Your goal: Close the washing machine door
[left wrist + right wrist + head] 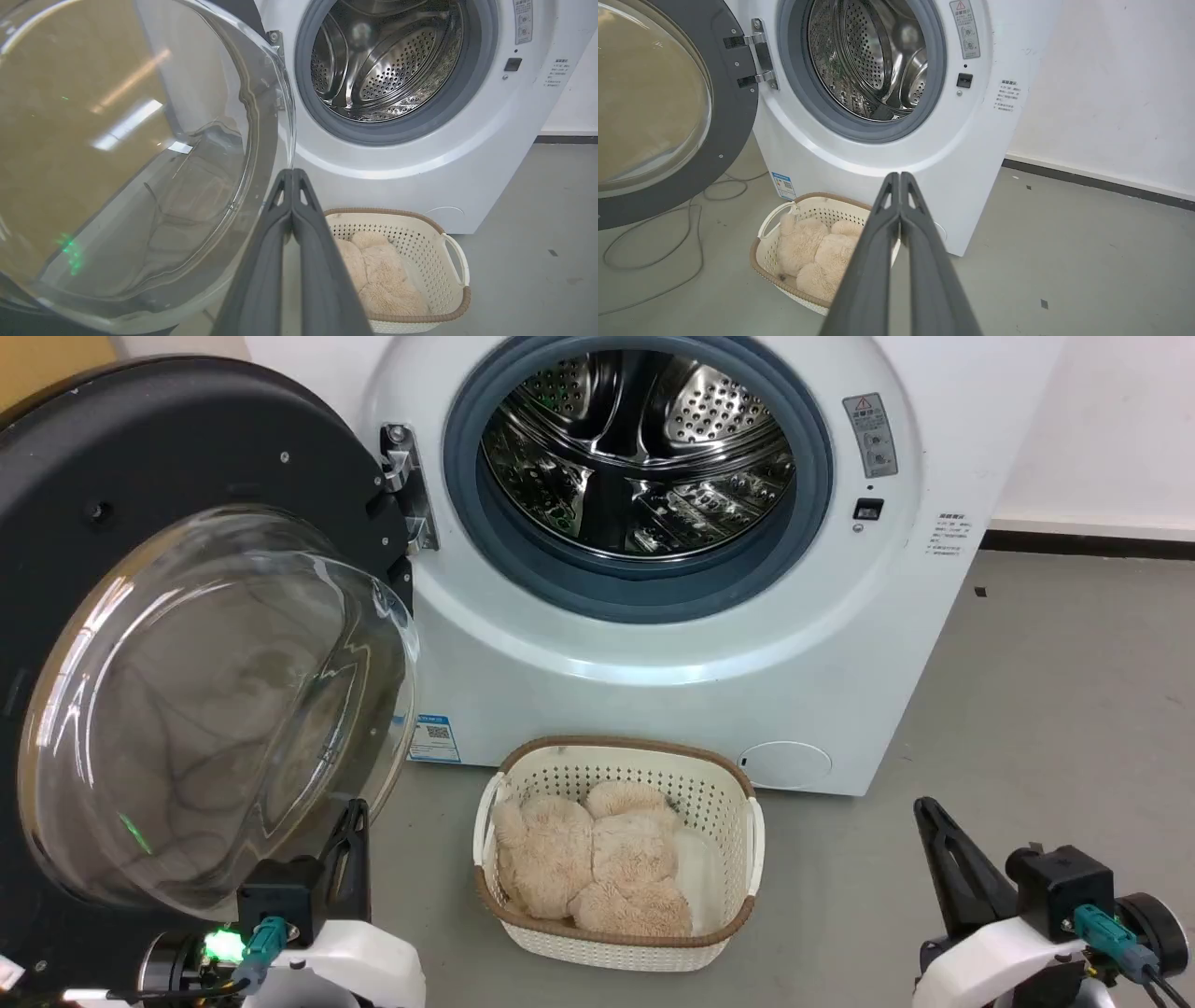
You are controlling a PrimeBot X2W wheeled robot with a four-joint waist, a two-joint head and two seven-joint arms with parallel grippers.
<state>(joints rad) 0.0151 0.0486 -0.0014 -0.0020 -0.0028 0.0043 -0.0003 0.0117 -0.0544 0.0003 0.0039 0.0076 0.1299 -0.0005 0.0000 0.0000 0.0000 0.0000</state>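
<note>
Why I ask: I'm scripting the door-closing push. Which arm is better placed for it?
Likely left. The left gripper, shut, sits close beside the open washing machine door, which hangs on the robot's left; the right gripper, also shut, is across the basket, far from it.

Laundry corner: white washing machine, basket, grey floor.

Grey floor meets a white wall at a dark skirting strip; a cable trails across it.
</note>
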